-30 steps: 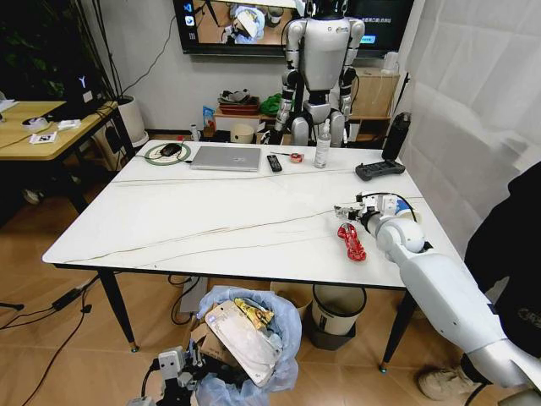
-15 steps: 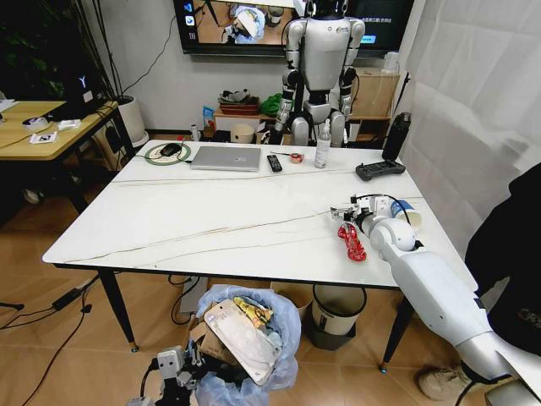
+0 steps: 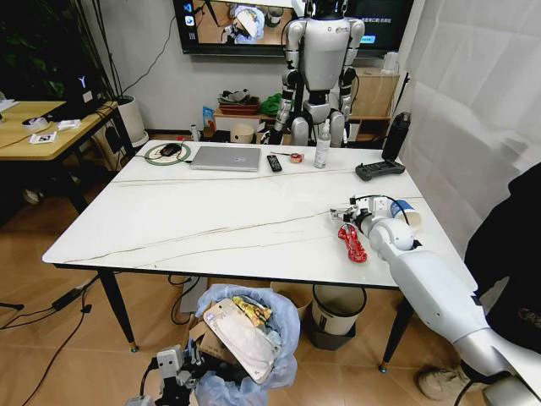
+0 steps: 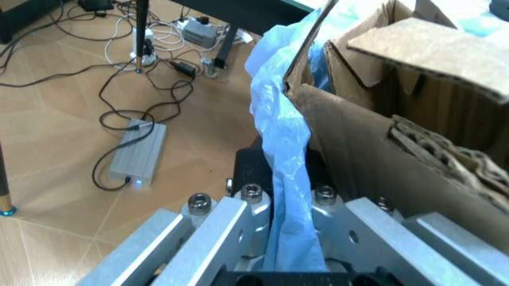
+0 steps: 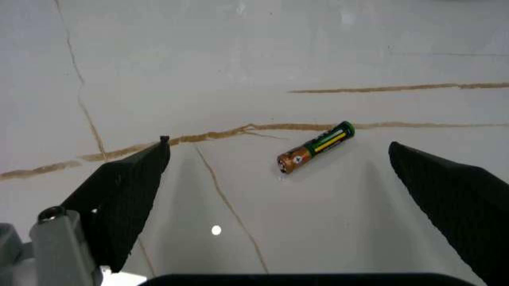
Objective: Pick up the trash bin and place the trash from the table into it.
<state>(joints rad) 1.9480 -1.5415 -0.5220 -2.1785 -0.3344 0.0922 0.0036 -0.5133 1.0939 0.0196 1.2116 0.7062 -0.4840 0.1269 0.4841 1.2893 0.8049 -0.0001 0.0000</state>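
The right arm [image 3: 439, 292] is a smooth glossy white shell with a rounded silver-grey joint near the wrist, ending in the small right pincer [image 3: 345, 213] of pale metal with black cables looped behind it. The left pincer [image 4: 286, 238] is bare brushed aluminium plates on a black base, fastened with silver hex-socket screws

Blue-bagged trash bin [image 3: 245, 342] — stuffed — below the table [image 3: 211, 220].
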